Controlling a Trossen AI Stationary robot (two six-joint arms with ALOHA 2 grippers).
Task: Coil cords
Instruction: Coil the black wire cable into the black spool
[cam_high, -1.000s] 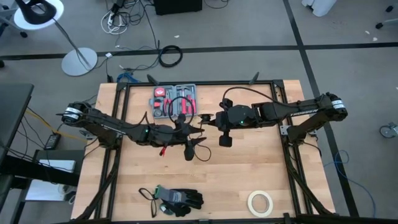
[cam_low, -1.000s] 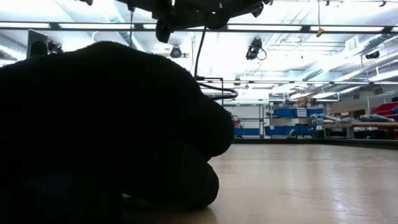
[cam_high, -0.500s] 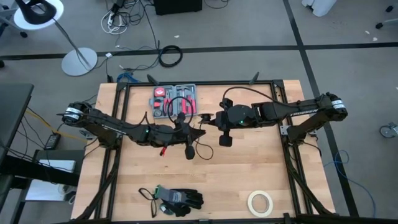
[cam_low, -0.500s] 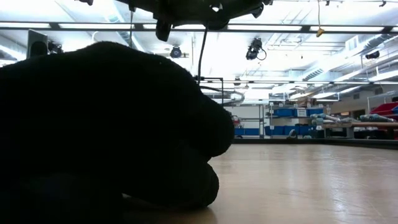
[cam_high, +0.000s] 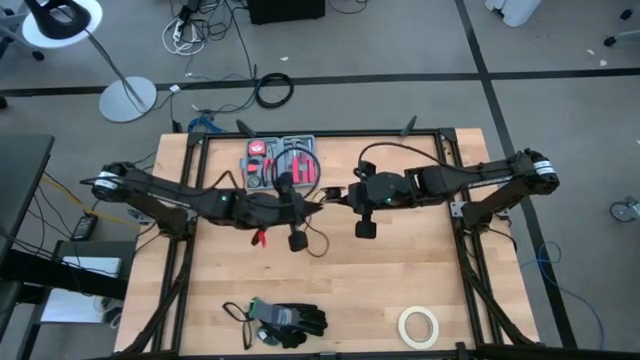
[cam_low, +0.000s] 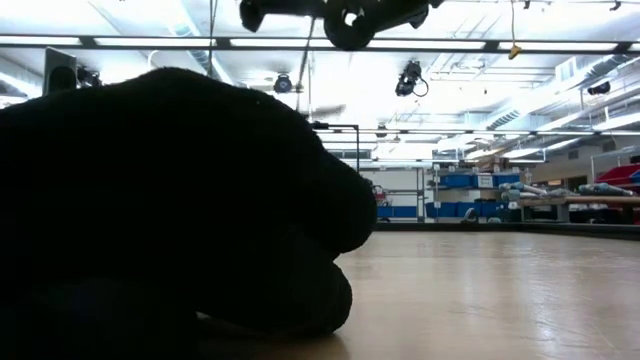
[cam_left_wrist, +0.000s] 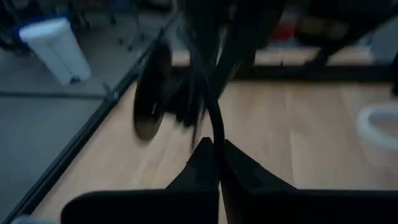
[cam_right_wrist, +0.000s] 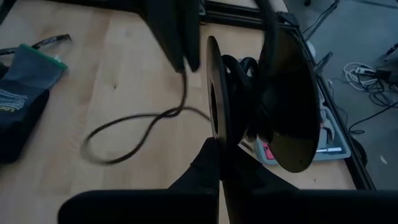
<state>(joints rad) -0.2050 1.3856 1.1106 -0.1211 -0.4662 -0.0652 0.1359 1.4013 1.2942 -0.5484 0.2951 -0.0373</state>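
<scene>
Pinching the cord (cam_left_wrist: 214, 124), left pincer (cam_left_wrist: 216, 163); right pincer (cam_right_wrist: 219, 152) clamped on spool (cam_right_wrist: 217, 102); no legible writing

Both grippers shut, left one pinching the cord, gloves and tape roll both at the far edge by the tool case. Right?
Not quite. The high view shows the gloves and tape roll at the near edge, opposite the tool case. The rest holds: the left gripper is shut on the cord, and the right gripper is shut.
</scene>
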